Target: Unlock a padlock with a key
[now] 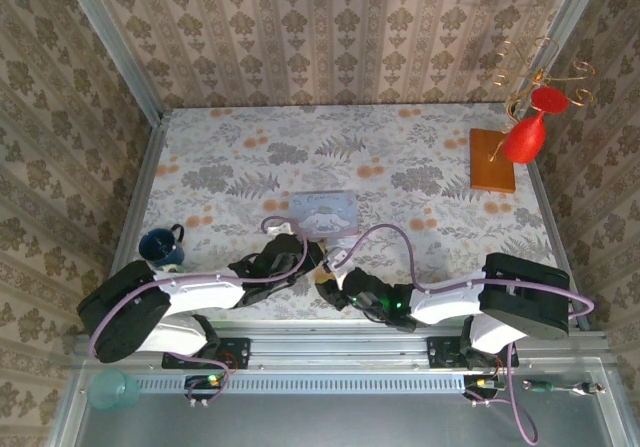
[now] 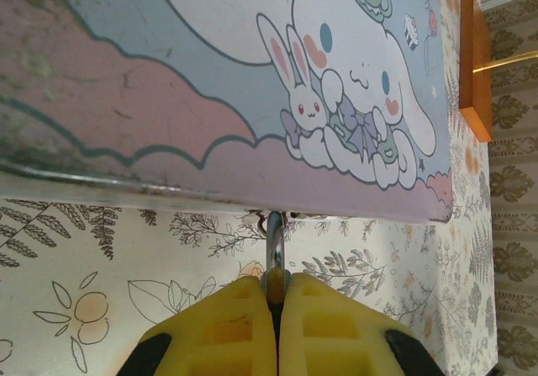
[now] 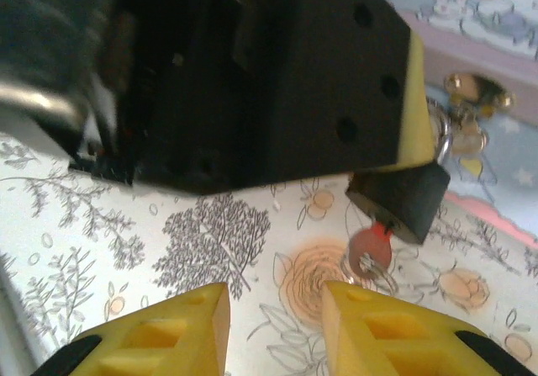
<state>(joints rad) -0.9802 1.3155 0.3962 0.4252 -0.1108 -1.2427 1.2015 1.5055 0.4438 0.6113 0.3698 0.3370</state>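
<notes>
Two yellow fingers of the left pincer (image 2: 276, 285) press together on the silvery shackle of the padlock (image 2: 274, 243), just below the edge of a pastel tin (image 2: 168, 82) printed with cartoon animals. A floral table (image 2: 101, 283) lies beneath; an orange wooden block (image 2: 473, 56) sits at the upper right.

Top camera sits above and behind the bases, looking down over the whole table (image 1: 420, 182); left wrist faces forward, tight on the tin (image 2: 168, 98); right wrist, equally close, looks leftward; both wrist views share tin and padlock (image 3: 399, 198).
</notes>
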